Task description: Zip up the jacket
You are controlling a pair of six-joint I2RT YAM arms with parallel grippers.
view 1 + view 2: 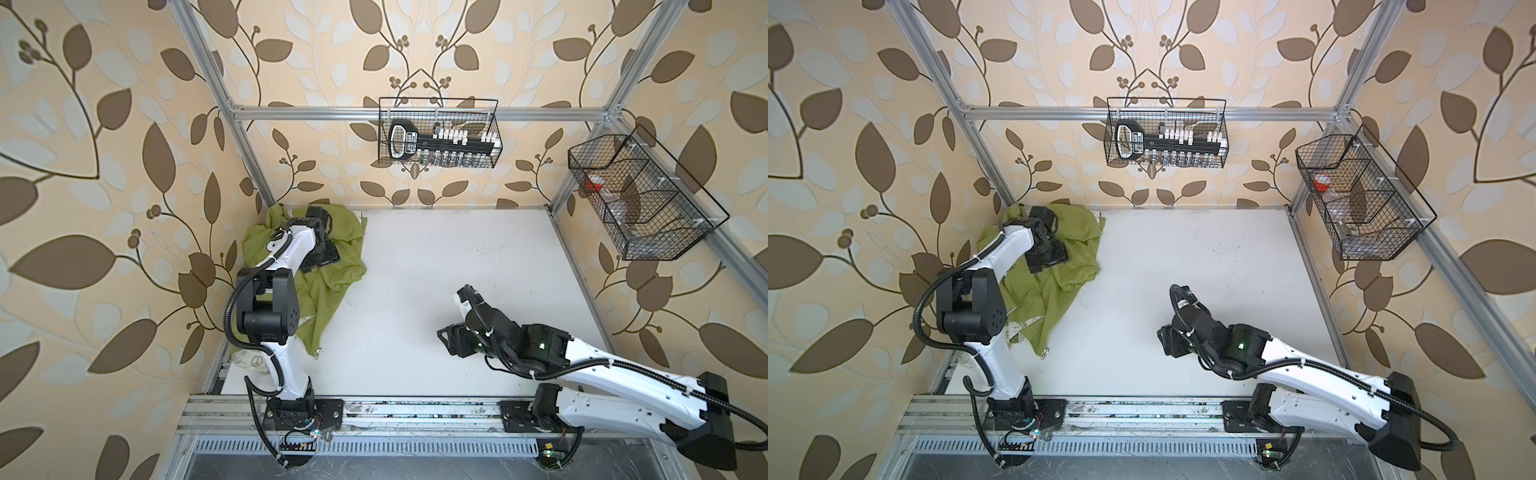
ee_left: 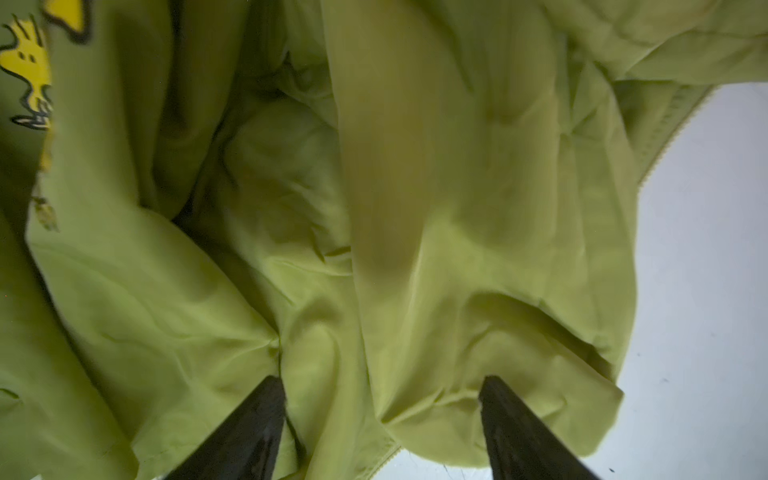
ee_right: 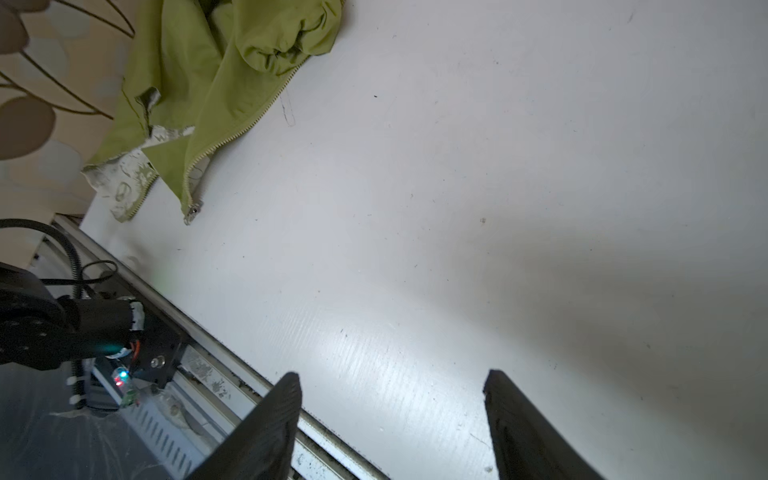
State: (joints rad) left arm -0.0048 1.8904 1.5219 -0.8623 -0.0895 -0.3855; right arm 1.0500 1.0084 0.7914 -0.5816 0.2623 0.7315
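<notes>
The left arm (image 1: 291,374) is raised from the near rail, folded at the elbow, and its wrist is turned down onto the jacket (image 1: 332,291) in the far left corner. The left gripper (image 2: 382,399) is held with its dark, tapered fingers well apart. Crumpled cloth is seen between and under them, but none is seen to be pinched.

The right arm (image 1: 623,409) is stretched low from the near right toward the middle. The right gripper (image 3: 392,390) is held wide and empty over the bare white surface (image 1: 457,257), well apart from the jacket.

The jacket is heaped at the far left of the surface, partly under the left arm. Its thin lime-green fabric is creased into soft folds, and a yellow cartoon print (image 2: 27,62) is shown on it. A pale toothed zipper (image 3: 249,124) is run along one edge to a small metal pull (image 3: 193,210) lying on the surface, and white printed lining (image 3: 124,174) is turned out beside it.
</notes>
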